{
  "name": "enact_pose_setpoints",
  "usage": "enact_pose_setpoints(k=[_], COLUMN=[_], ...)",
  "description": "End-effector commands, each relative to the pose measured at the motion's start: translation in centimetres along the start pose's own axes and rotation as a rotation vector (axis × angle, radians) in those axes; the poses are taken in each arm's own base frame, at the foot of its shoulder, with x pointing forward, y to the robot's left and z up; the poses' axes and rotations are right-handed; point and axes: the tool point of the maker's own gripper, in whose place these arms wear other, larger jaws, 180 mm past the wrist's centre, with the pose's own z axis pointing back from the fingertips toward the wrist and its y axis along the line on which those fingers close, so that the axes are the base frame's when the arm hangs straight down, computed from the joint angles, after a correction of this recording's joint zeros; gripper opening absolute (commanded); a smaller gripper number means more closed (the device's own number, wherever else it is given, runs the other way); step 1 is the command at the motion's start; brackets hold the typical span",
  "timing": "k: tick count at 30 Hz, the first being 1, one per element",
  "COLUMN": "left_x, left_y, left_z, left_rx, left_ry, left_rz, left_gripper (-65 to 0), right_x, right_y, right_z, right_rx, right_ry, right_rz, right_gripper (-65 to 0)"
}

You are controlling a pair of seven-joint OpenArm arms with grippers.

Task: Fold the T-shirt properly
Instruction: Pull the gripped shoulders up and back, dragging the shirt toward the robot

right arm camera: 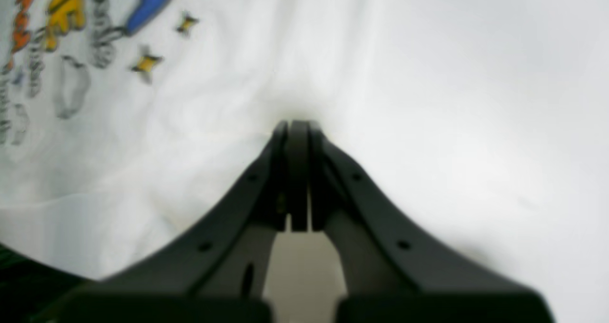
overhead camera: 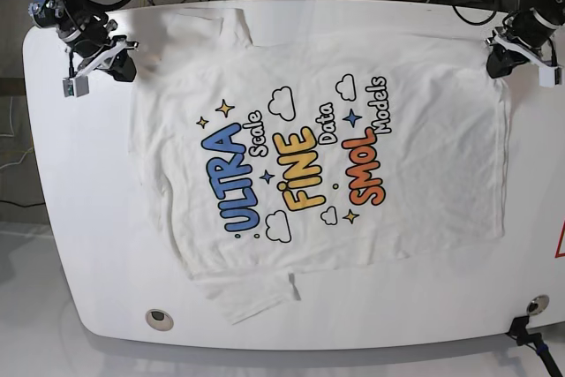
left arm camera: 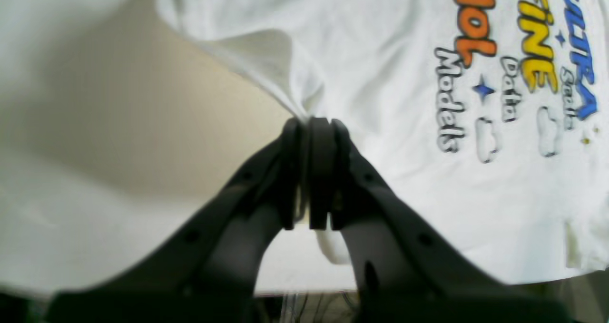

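Your left pincer (left arm camera: 309, 123) is clamped tight on a pinch of the T-shirt (overhead camera: 309, 165), the white cloth drawn up into a ridge right at its tips, over by the bench's (overhead camera: 88, 245) far edge. Your right pincer (right arm camera: 296, 123) is closed too, its tips pressed into the fabric, though you can't quite tell from the wrist view whether cloth is caught between them; it sits at the shirt's opposite far corner. Out from there, the shirt lies spread print-up across the middle of the white bench, one sleeve toward the near edge.
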Motion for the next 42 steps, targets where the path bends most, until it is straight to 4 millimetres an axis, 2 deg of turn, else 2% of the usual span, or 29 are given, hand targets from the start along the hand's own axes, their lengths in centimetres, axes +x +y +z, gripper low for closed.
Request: enact_pose_setpoints(k=[1, 12, 15, 16, 21, 23, 26, 29, 32, 42], left_x=[0.9, 0.6, 0.5, 0.5, 0.5, 0.5, 0.5, 0.5, 0.6, 0.7], left_y=[-0.2, -0.2, -0.2, -0.2, -0.2, -0.2, -0.2, -0.2, -0.2, -0.3], left_z=[0.3, 0.3, 0.3, 0.3, 0.3, 0.3, 0.3, 0.3, 0.3, 0.2], left_rx=[-0.005, -0.007, -0.007, -0.007, -0.007, -0.007, -0.007, -0.007, -0.008, -0.01], left_ry=[-0.025, -0.017, -0.014, -0.014, -0.014, -0.014, -0.014, -0.014, -0.015, -0.018], left_rz=[-0.019, -0.018, -0.016, -0.016, -0.015, -0.015, -0.015, -0.016, -0.017, -0.016], left_gripper=[-62.4, -62.3, -62.3, -62.3, -62.3, -62.3, -62.3, -62.3, -62.3, -62.3], right_x=[1.3, 1.0, 0.0, -0.3, -0.6, -0.4, -0.5, 0.0, -0.5, -3.3], right_y=[0.1, 0.0, 0.2, 0.3, 1.6, 2.1, 2.3, 1.6, 0.8, 1.0], right_z=[0.5, 0.5, 0.5, 0.5, 0.8, 0.9, 1.2, 2.0, 2.7, 1.7], right_rx=[0.002, -0.002, 0.003, 0.004, 0.077, 0.102, 0.117, 0.11, 0.084, 0.088], right_ry=[-0.037, -0.03, -0.016, -0.012, -0.035, -0.053, -0.063, -0.115, -0.118, -0.05], right_rz=[0.022, 0.014, -0.001, -0.006, -0.011, -0.031, -0.052, -0.107, -0.132, -0.184], right_gripper=[-64.9, -64.1, -63.1, -60.3, -32.6, -25.0, -24.1, -24.1, -24.1, -24.1])
